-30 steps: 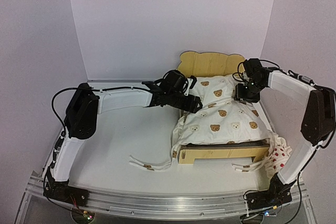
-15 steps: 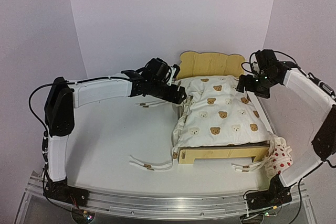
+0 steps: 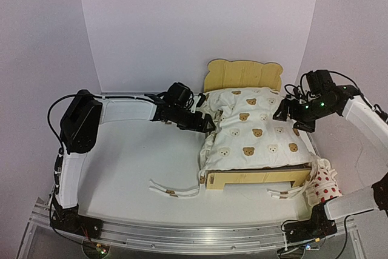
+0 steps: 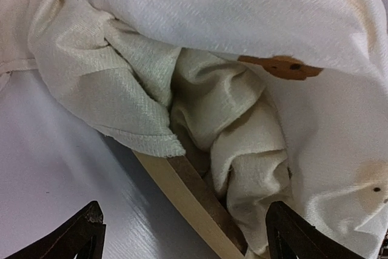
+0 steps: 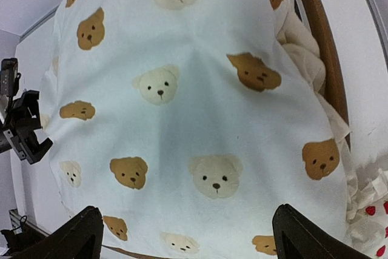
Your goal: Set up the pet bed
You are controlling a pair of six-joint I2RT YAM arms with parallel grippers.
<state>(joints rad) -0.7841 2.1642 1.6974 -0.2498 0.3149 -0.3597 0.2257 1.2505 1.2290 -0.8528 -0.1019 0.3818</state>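
Observation:
The pet bed [image 3: 254, 177] stands right of centre, with its bear-ear headboard [image 3: 244, 76] at the far end. The cream bear-print cushion [image 3: 251, 131] lies on it. My left gripper [image 3: 206, 123] is open at the bed's left side. In the left wrist view its jaws [image 4: 188, 241] straddle the wooden side rail [image 4: 194, 201], where the cushion's ruffle [image 4: 242, 150] hangs over. My right gripper [image 3: 286, 113] is open at the cushion's right edge. In the right wrist view it hovers [image 5: 188, 241] empty above the cushion [image 5: 182, 101].
A white red-dotted pillow [image 3: 321, 183] lies on the table against the bed's front right corner. It also shows in the right wrist view [image 5: 373, 213]. Cushion ties trail on the table at the front left [image 3: 173, 191] and front right [image 3: 285, 194]. Walls close in on three sides.
The left gripper drew back left off the cushion and now sits at the bed's left rail. The right arm swung outward to the right. The cushion's far end lies flatter against the headboard.

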